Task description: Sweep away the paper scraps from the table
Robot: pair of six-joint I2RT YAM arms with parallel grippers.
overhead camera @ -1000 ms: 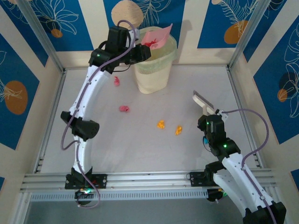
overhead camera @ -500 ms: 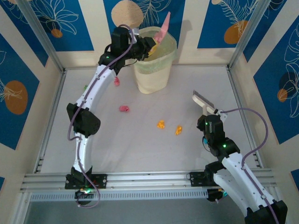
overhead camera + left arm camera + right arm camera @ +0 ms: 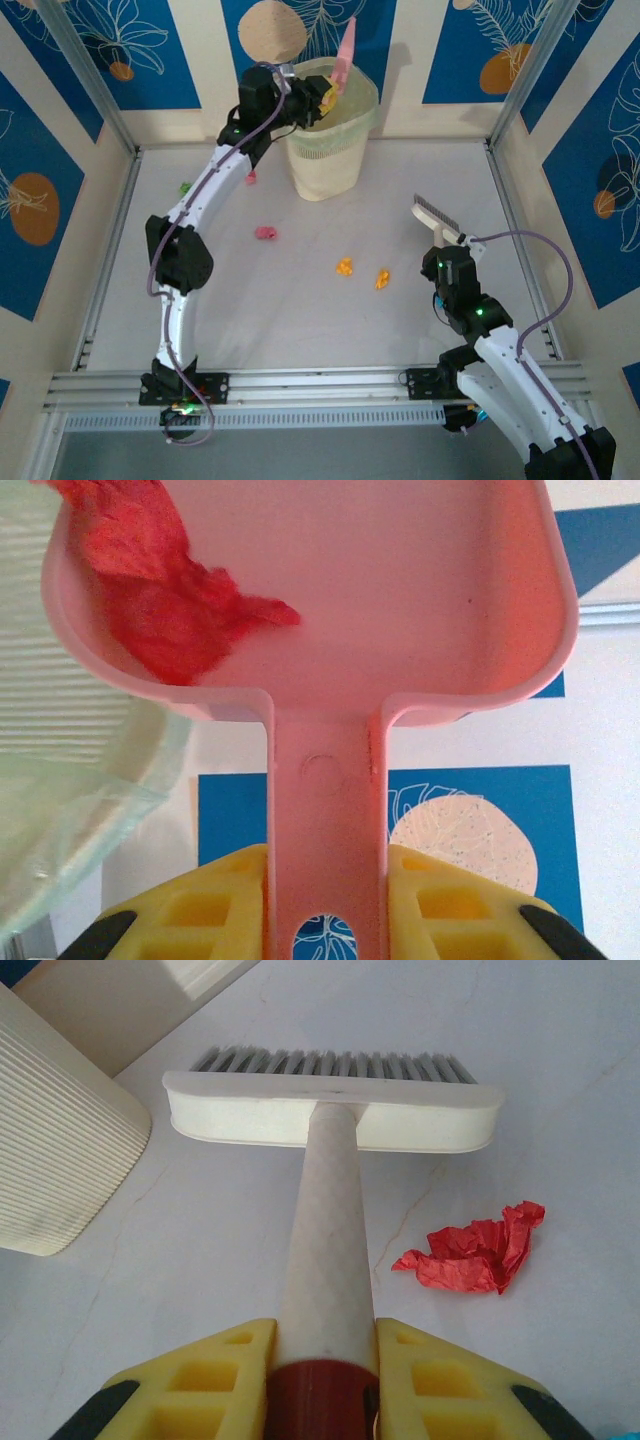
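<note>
Altogether, six paper scraps lie loose on the table (image 3: 300, 330) in the top view. One green wad (image 3: 185, 187) sits near the left rail (image 3: 108, 250). One pink wad (image 3: 250, 178) is just beside the left arm, left of the bin (image 3: 325, 165), and a second pink wad (image 3: 265, 233) lies farther toward the middle. Two orange ones, the left orange wad (image 3: 344, 266) and the right orange wad (image 3: 382, 278), lie near each other, centre-right, and a blue one is beside the right arm.

The right wrist view adds a seventh, a red wad (image 3: 475, 1255), on the table just right of the brush handle and apart from it. An eighth, the red crumple (image 3: 170, 610), lies inside the dustpan (image 3: 345, 50).

There is one bin, standing at the far edge. The one dustpan – pink – is tipped almost on edge above the bin's rim. The left gripper (image 3: 318, 100) is closed on its handle, with yellow fingers (image 3: 200, 910) pressed to both sides.

The one brush (image 3: 433, 213) is well right of the bin and near the right rail (image 3: 522, 250). The right gripper (image 3: 452, 262) is clamped on its handle. Whether the bristles touch the table I cannot tell.

Wide bare surface runs from the orange pair down to the near rail (image 3: 320, 383) – and between the two arm bases.
</note>
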